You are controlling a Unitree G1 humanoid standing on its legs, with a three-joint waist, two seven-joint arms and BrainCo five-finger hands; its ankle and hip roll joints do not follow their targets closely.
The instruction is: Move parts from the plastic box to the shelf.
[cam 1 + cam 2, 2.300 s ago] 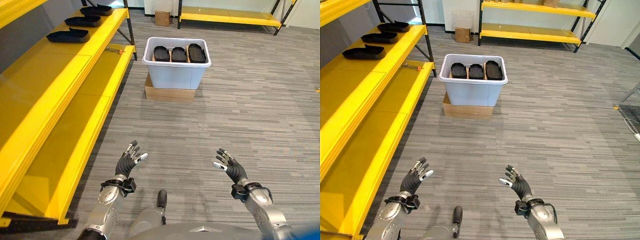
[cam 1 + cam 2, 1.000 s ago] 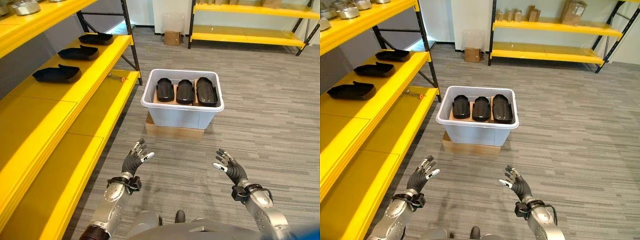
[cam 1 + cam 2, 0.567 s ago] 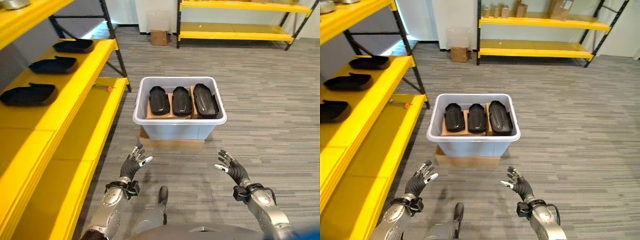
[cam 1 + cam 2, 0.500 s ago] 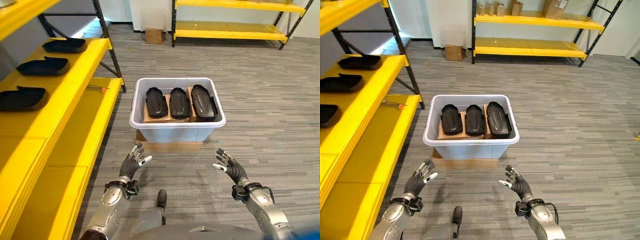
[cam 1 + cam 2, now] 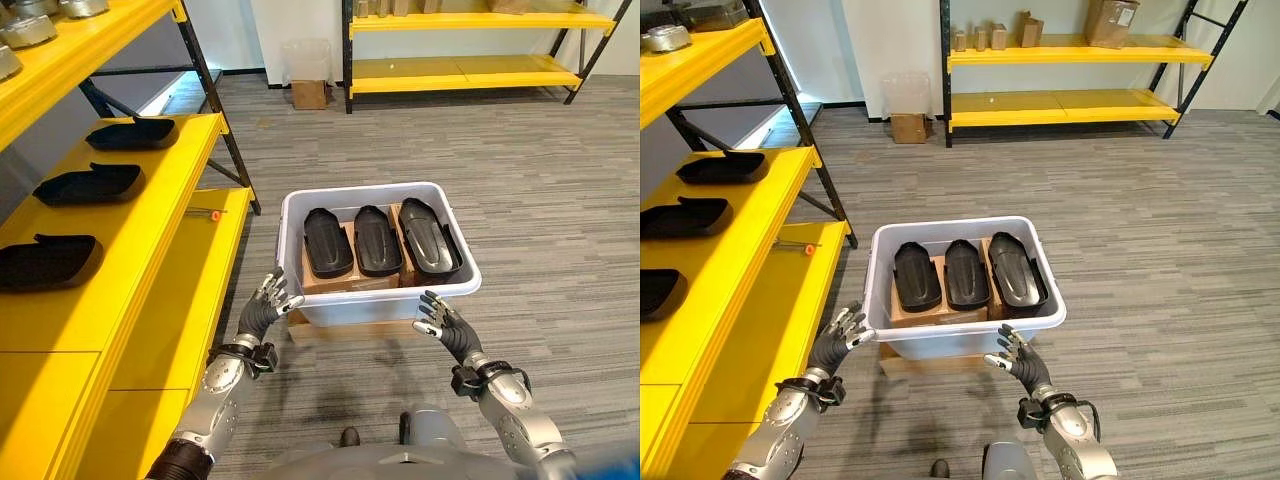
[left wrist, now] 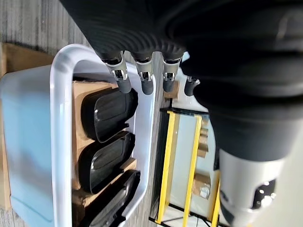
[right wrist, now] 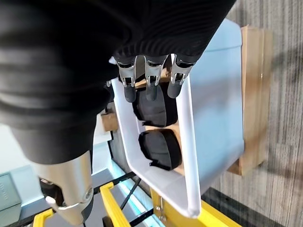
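Nearer now: white plastic box, black parts

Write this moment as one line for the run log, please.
left hand: open, near box | right hand: open, near box | box: three parts inside | shelf: three parts

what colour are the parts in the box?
Black; the three parts in the box show best in the left eye view.

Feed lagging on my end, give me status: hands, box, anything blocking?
Left hand and right hand open, empty, at the near corners of the plastic box. Three black parts in the box. Nothing blocking.
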